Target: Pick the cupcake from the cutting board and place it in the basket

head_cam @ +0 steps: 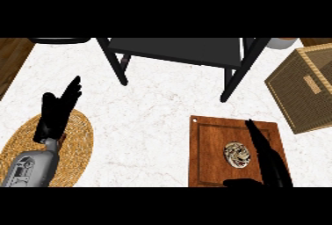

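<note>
The cupcake (237,154) sits on the wooden cutting board (209,145) at the lower right of the white marble counter (156,114). The right hand (269,154) lies open just to its right, fingers straight and thumb spread below it, grasping nothing. The wicker basket (304,85) stands well apart at the upper right, and the left hand (58,110) rests open with straight fingers over a round woven mat (79,149) at the left.

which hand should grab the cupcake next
Right. The right hand is open beside the cupcake on the cutting board, and the basket is on that side too; the left hand rests far off above the woven mat.
</note>
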Robot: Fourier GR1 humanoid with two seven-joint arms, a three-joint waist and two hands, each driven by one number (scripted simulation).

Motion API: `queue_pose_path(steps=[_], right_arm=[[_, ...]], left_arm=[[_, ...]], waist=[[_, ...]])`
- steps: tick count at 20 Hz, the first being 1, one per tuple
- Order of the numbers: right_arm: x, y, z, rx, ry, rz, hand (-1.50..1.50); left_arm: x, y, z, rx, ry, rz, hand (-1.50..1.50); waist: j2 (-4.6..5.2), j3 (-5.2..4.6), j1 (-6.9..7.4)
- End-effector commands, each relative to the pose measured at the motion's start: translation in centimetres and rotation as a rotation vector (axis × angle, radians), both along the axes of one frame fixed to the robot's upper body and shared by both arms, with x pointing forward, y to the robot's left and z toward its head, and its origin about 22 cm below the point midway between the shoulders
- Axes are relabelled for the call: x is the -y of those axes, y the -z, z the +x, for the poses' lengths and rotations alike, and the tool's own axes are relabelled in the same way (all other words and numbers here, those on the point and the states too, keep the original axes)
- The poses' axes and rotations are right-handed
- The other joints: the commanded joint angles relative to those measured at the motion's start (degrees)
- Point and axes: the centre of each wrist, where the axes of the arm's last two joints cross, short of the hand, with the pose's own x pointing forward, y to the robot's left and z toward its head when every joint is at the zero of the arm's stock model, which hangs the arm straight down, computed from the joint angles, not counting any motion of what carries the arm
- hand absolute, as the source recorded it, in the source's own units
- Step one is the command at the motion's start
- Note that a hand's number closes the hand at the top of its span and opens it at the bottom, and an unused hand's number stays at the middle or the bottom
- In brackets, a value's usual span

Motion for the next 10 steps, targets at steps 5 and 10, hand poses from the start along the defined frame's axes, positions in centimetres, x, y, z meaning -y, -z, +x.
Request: queue_pose_path(steps=[5, 10], right_arm=[[0.4, 1.8, 0.5, 0.013, 0.008, -0.004, -1.5], [-0.8, 3.4, 1.1, 0.054, -0.037, -0.147, 1.5]], left_arm=[[1.1, 1.0, -0.9, -0.013, -0.018, 0.005, 0.0], [1.2, 0.4, -0.5, 0.002, 0.015, -0.017, 0.0]], waist=[[0.0, -0.01, 0.0], [0.0, 0.0, 0.11]])
